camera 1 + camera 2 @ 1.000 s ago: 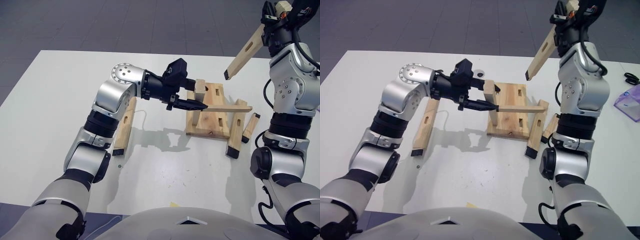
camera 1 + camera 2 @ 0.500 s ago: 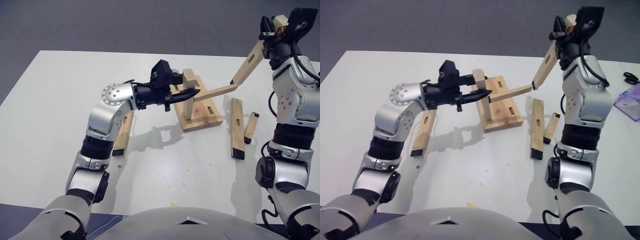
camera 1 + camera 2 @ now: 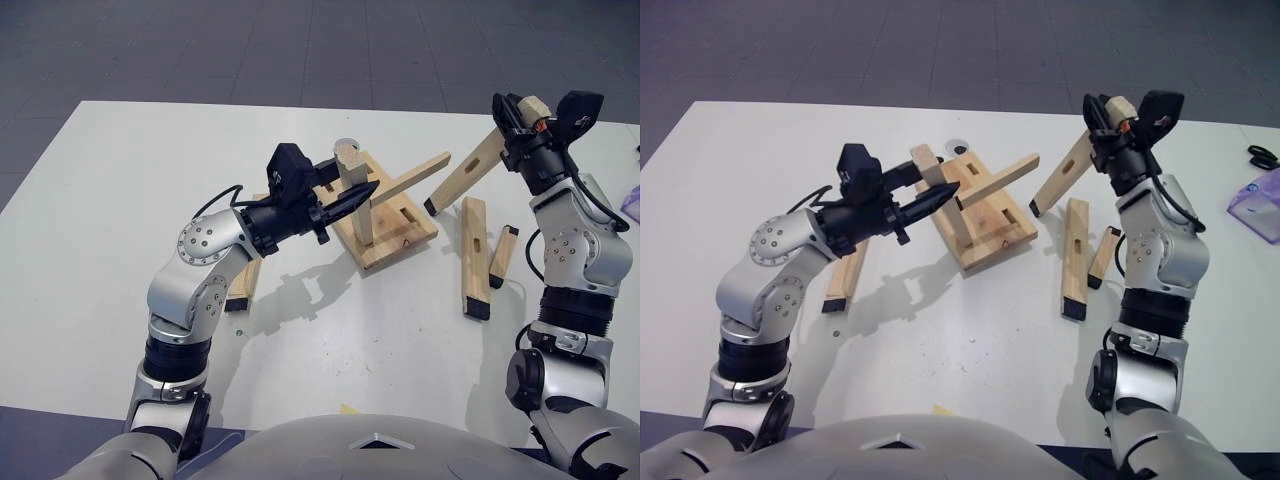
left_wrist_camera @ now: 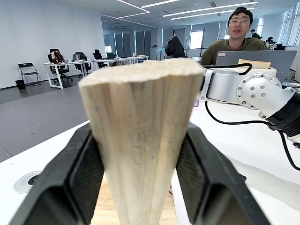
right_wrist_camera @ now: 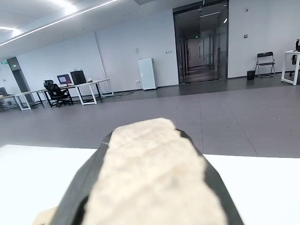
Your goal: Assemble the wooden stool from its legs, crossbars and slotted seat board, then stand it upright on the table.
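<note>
we see the left gripper point(image 3: 362, 194) out over the middle of the table point(image 3: 100, 200), its jaws clenched on the upright leg point(image 3: 355, 190). in the left wrist view the two black fingers point(image 4: 82, 183) press against opposite faces of that leg point(image 4: 140, 140). the upright leg stands in the slotted seat board point(image 3: 398, 232), which sits turned at an angle toward the far edge of the table. we cannot tell whether the board lies flat or is tipped up a little. a crossbar point(image 3: 412, 177) sticks out sideways from the upright leg, rising toward the right.

the right gripper point(image 3: 540, 115) is raised near the far right corner, its jaws grasping the top end of the slanted leg point(image 3: 470, 172). in the right wrist view the pale wood end point(image 5: 150, 183) sits between its dark fingers point(image 5: 77, 192). this leg slopes down to the left, and its dark tip is just beside the board's right corner, below the crossbar's free end. we cannot tell whether the tip touches the table.

a loose leg point(image 3: 473, 255) lies flat on the table right of the board, with a short crossbar point(image 3: 502, 257) just beside it. another leg point(image 3: 845, 270) lies on the left side, partly under the left arm. a round grommet point(image 3: 958, 146) is set in the table near the far edge, and a purple plastic bag lies at the right edge.
</note>
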### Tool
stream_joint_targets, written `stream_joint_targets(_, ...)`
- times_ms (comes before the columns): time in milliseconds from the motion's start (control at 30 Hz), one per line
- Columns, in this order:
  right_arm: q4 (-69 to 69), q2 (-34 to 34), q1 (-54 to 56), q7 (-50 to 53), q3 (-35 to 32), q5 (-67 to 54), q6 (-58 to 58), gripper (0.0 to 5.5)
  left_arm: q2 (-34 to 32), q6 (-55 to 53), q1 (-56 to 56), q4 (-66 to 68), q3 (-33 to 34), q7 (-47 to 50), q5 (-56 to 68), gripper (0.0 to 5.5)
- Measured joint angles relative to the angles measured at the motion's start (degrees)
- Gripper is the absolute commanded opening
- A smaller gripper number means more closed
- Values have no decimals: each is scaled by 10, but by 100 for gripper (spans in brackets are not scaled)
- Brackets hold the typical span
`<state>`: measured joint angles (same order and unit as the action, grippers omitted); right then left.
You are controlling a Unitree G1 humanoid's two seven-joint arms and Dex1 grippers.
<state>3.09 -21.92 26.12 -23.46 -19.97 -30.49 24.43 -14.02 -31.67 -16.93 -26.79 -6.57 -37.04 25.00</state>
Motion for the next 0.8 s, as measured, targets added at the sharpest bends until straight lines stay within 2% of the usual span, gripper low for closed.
stream_joint_targets(133, -33, 0, -16, -17, 9, -5, 0, 108, -8, -14, -29, 11, -16, -5, 0, 204)
stream_joint_targets(333, -94, -9, -55, -17, 53, 57, -35, 108, -77, 17, -59, 27, -70, -64, -41, 204)
stream_joint_targets(467, -114, -24, -71, -15, 68, 101, -73, 108, -81, 35, -53, 24, -82, -68, -47, 204)
stream_joint_targets(700, -123, -21, -86, -11, 64, 89, -74, 108, -79, 42, -32, 12, -79, -46, -46, 204)
stream_joint_targets(733, -124, -22, -87, -11, 62, 88, -75, 108, -79, 41, -32, 12, -78, -45, -46, 241)
stream_joint_targets(800, -124, -22, -97, -17, 62, 89, -87, 108, -79, 34, -32, 14, -77, -43, -45, 265)
